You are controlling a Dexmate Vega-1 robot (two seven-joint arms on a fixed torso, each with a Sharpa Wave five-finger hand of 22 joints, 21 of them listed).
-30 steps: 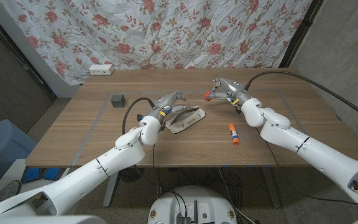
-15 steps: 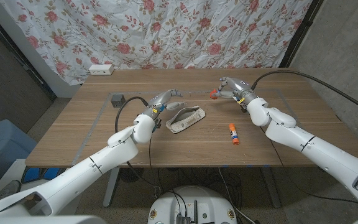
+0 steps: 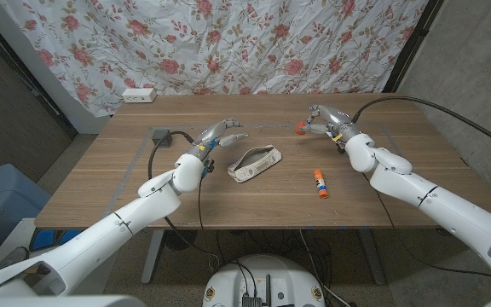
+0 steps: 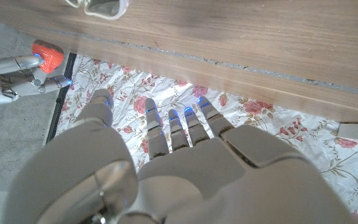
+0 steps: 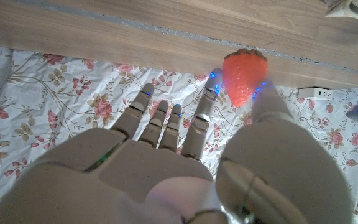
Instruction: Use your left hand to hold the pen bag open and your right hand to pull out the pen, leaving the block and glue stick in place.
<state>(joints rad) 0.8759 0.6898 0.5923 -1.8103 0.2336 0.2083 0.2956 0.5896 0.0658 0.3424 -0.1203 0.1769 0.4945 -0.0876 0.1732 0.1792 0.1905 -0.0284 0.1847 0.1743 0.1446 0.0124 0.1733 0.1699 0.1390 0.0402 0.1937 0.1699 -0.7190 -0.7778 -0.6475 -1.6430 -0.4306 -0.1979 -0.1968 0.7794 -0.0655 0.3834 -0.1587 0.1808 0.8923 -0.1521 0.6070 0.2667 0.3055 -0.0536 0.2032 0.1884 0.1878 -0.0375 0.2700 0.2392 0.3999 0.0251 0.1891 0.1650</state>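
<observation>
Moved away from above the pen bag (image 3: 255, 163) since a second ago, the left robot hand (image 3: 218, 134) now hovers left of centre with fingers spread, holding nothing. At upper right, the right robot hand (image 3: 323, 119) has drawn further right and pinches a red strawberry-shaped object (image 3: 300, 129) between thumb and finger. Mid-frame, the bag lies alone on the tabletop (image 3: 382, 183). A glue stick (image 3: 320, 182) lies lower right of it; a dark block (image 3: 159, 135) is partly hidden behind the left arm.
</observation>
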